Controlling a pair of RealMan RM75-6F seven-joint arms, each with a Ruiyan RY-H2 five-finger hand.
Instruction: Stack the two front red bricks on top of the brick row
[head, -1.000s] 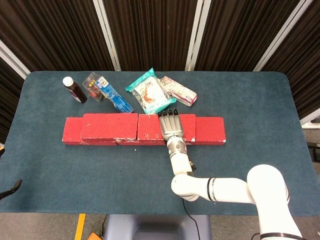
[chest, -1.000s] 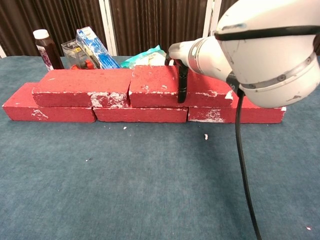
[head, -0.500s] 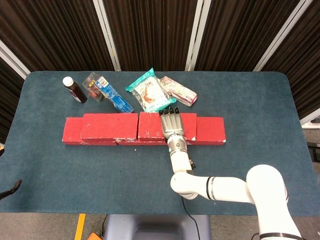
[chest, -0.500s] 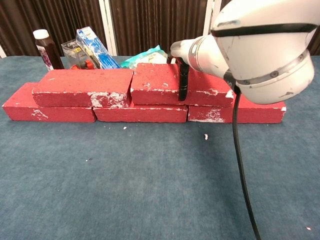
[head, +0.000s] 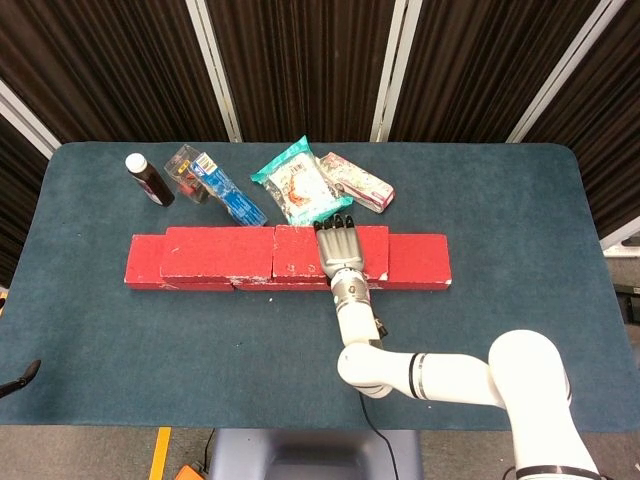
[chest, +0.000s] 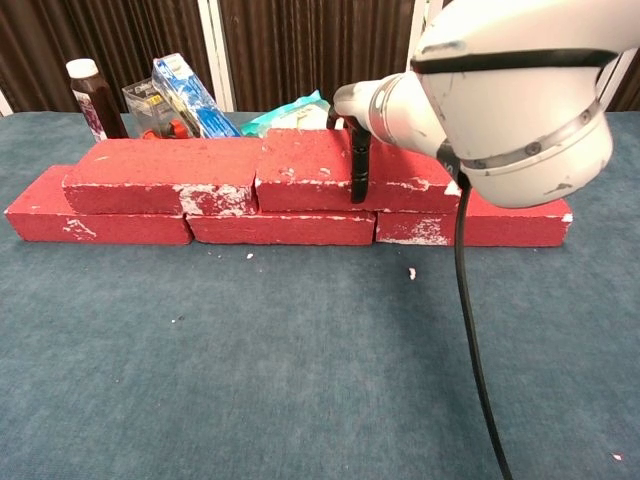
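I see both red bricks already up on the brick row (chest: 285, 228), lying flat and end to end. The left upper brick (chest: 160, 177) sits level with chipped white patches along its front edge. The right upper brick (chest: 305, 170) butts against it, its right part under my right hand (head: 341, 251), whose thumb hooks down over the brick's front face.

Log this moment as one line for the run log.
stage: placing second brick | right hand: grips right top brick on row | left top brick: placed, touching it | left hand: away from the bricks
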